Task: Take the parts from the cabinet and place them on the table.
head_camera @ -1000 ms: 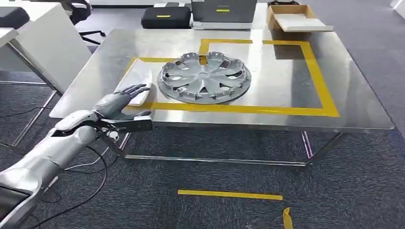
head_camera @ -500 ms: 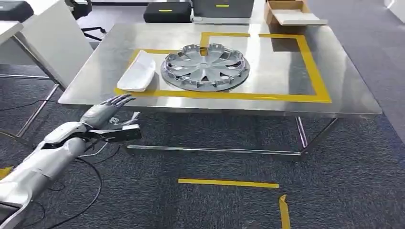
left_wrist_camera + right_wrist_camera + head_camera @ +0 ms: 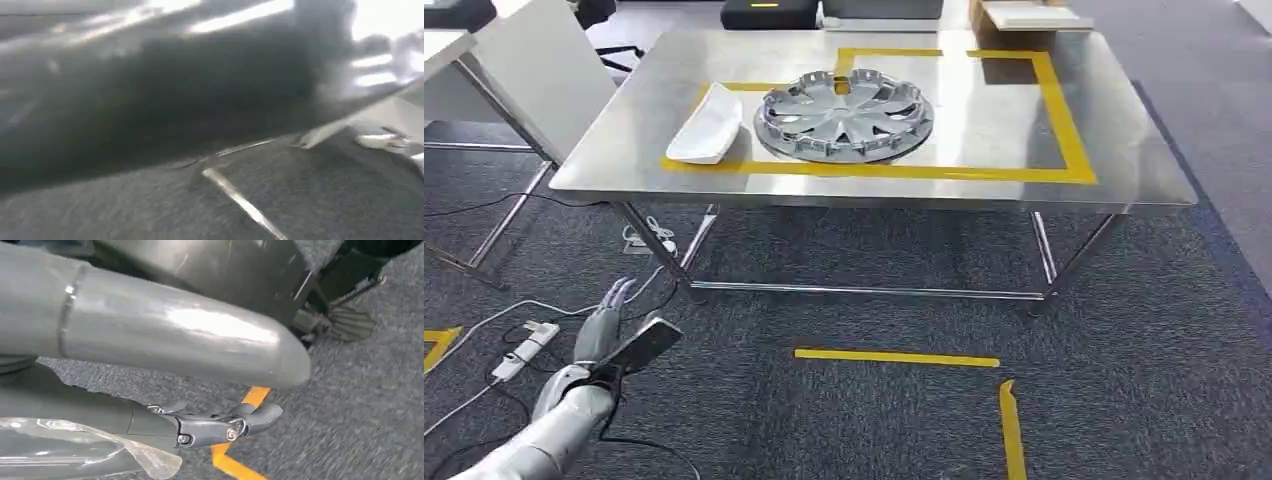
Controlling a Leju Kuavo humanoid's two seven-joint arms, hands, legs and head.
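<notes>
A silver wheel cover [image 3: 844,115] lies flat on the steel table [image 3: 984,185], inside a yellow tape outline. Just to its left a white curved panel [image 3: 706,128] rests on the table. My left hand [image 3: 609,335] hangs low over the carpet, well short of the table's near left leg, with its fingers spread and nothing in it. In the right wrist view my right hand [image 3: 220,425] is down near the carpet above a yellow tape mark [image 3: 235,460]; its fingers lie stretched out and hold nothing. The left wrist view is blurred, showing the dark top of the table and carpet.
Yellow tape strips [image 3: 896,357] mark the carpet in front of the table. A power strip [image 3: 524,345] and cables lie on the floor at the left. A white desk [image 3: 514,70] stands left of the table; a black case [image 3: 764,12] and a cardboard box [image 3: 1024,15] sit behind it.
The whole picture has shifted, with the table now higher and farther, so the camera moved. My left arm has dropped from the table's near edge to hang low by the floor.
</notes>
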